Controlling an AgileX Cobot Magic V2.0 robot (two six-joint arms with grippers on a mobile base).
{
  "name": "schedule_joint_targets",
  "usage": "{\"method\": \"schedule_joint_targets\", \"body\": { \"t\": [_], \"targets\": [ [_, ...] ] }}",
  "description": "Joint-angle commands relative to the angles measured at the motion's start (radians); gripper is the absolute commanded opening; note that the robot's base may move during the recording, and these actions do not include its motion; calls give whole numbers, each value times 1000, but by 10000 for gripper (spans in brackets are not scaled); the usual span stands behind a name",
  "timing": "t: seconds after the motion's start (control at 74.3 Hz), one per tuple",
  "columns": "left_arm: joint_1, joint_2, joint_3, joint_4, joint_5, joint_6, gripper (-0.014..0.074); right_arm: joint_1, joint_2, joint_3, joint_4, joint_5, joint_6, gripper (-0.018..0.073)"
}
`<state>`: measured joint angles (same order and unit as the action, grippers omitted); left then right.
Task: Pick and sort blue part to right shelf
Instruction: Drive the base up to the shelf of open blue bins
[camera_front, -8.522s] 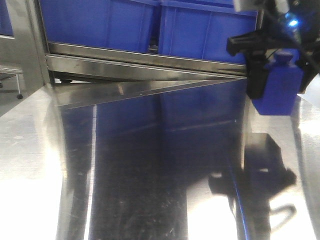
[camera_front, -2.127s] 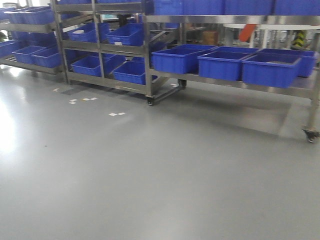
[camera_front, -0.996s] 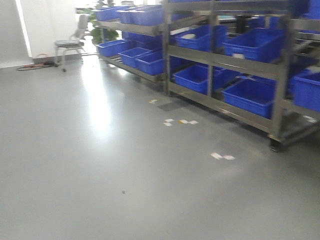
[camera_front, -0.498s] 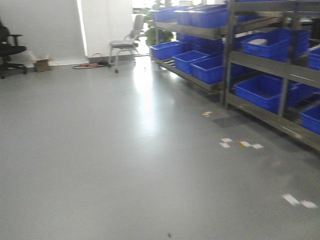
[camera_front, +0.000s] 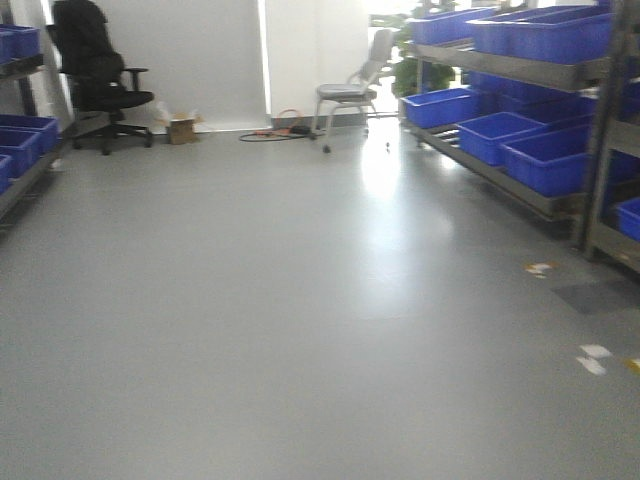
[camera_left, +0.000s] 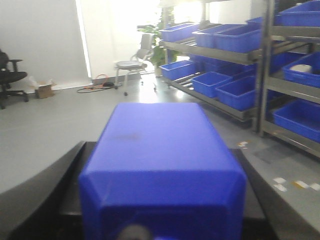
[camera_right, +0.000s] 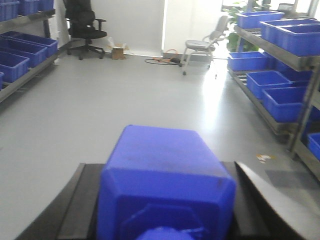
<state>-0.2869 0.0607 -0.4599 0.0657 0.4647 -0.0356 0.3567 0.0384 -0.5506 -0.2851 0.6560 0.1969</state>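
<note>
Evidently the blue part (camera_left: 162, 150) sits pinched snug in my left claw (camera_left: 161, 210), a second blue part (camera_right: 167, 170) likewise in the right claw (camera_right: 164, 215), both gripped tight for transit, I reckon, over open floor (camera_front: 300, 300) with the steel rack (camera_front: 520, 68) at 2 o'clock.
</note>
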Motion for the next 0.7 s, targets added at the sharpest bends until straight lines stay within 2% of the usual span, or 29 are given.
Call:
{"method": "schedule_joint_targets", "body": {
  "t": [0.0,0.687],
  "targets": [
    [-7,15,-29,2,-86,0,314,-1,17,-27,-23,-93,-6,336],
    [-7,15,-29,2,-86,0,314,-1,17,-27,-23,-93,-6,336]
  ]
}}
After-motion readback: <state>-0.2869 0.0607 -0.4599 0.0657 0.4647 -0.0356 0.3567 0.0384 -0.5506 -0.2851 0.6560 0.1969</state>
